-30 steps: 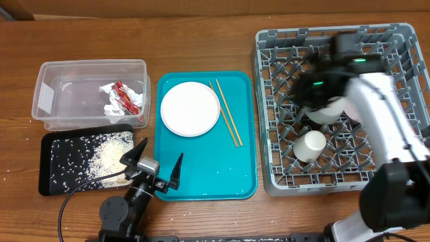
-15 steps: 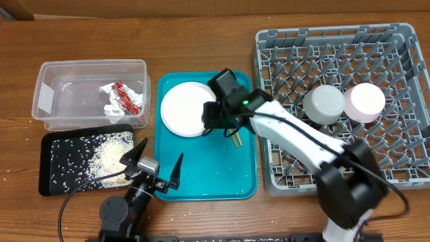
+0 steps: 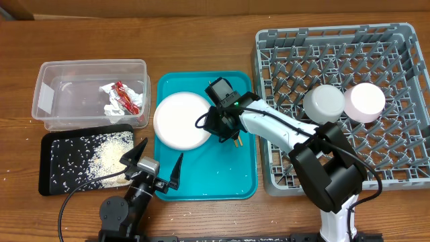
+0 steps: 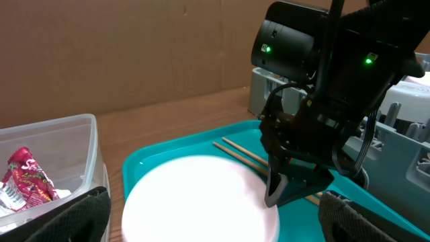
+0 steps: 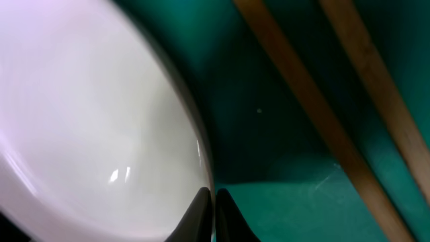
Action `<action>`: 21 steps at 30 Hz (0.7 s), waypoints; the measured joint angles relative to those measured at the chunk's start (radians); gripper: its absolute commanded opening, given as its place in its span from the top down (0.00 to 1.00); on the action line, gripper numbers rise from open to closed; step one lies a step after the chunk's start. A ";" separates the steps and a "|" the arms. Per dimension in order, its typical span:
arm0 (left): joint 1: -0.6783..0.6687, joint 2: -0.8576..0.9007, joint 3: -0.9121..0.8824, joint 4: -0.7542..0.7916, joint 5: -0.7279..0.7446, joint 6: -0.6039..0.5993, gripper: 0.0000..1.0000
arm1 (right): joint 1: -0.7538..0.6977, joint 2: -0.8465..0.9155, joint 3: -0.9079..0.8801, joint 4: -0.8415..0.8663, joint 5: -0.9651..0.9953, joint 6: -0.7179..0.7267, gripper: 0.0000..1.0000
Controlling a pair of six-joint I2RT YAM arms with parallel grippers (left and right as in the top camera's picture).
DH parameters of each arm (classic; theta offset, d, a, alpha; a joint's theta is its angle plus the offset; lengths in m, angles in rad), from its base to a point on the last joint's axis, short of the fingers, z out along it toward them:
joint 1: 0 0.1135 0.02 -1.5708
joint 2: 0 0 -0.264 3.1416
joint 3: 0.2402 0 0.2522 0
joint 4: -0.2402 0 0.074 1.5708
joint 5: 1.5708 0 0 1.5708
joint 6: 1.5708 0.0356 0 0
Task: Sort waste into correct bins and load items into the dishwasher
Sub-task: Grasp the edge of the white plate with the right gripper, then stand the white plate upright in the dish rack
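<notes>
Largest first: the grey dish rack (image 3: pixel 396 154) stands close by, to the right of my right claw (image 5: pixel 213 216), and the teal tray (image 3: pixel 215 181) lies directly beneath it. The large white plate (image 3: pixel 176 121) is over that tray, its rim pinched between my nearly closed tips. I judge it stiff, glazed, slippery and breakable (weighty too), so the rim is the only hold and wants a deep bite. The wooden chopsticks (image 4: pixel 242 153) lie just beside my claw, opposite the plate. The red wrapper (image 4: pixel 27 176), beyond the plate, bears white lettering I cannot read.

Wooden table (image 3: pixel 201 40) under tub (image 3: pixel 91 64), black tray (image 3: pixel 44 165), teal tray (image 3: pixel 201 178), rack (image 3: pixel 396 168)
</notes>
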 measured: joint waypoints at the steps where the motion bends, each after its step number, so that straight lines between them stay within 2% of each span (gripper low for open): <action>1: 0.000 0.000 0.000 0.000 0.000 0.000 0.00 | 0.002 0.000 0.000 0.002 0.001 0.007 0.96; 7: 0.000 0.000 0.000 0.000 0.000 0.000 0.00 | 0.002 -0.070 -0.001 -0.053 0.089 -0.061 0.96; 12: 0.000 0.000 0.000 0.000 0.000 0.000 0.00 | -0.014 -0.312 -0.003 -0.144 0.290 -0.177 0.96; 16: 0.000 0.000 0.000 0.000 0.000 0.000 0.00 | -0.085 -0.538 -0.002 -0.221 0.656 -0.317 0.96; 17: 0.000 0.000 0.000 0.000 0.000 0.000 0.00 | -0.097 -0.554 -0.002 -0.225 0.715 -0.338 0.96; 19: 0.000 0.000 0.000 0.000 0.000 0.000 0.00 | -0.148 -0.585 -0.002 -0.222 0.953 -0.400 0.96; 21: 0.000 0.000 0.000 0.000 0.000 0.000 0.00 | -0.185 -0.584 -0.002 -0.214 1.083 -0.438 0.96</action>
